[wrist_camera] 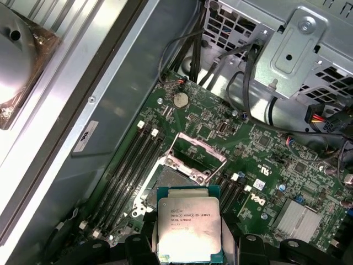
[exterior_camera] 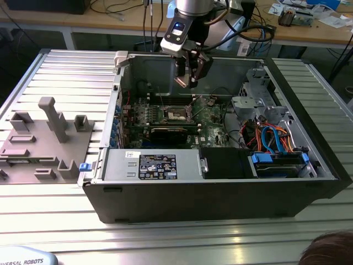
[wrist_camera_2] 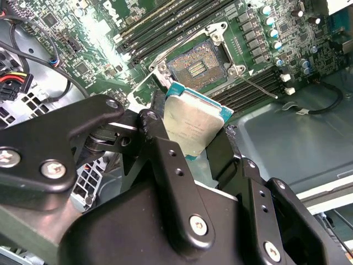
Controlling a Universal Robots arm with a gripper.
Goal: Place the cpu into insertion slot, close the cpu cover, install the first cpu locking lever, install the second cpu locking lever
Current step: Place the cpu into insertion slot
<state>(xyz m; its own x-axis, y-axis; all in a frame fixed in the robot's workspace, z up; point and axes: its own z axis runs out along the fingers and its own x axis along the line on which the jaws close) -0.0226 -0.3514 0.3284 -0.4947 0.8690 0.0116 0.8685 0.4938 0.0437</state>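
The hand (exterior_camera: 187,81), its fingers clamped on opposite edges of the cpu (wrist_camera_2: 194,126), held the chip in the air above the bare insertion slot (wrist_camera_2: 197,67) on the green board (exterior_camera: 212,118) inside an opened computer case (exterior_camera: 220,187). The cpu cover (wrist_camera: 202,146) stood swung open beside the slot.

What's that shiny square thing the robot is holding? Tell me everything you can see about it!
That is the cpu: a small flat square chip with a dull silver metal top bearing print and a thin blue-green rim. The end effector pinches it on two opposite sides with its black fingers. It hangs above the open socket on the green board, not yet in it.
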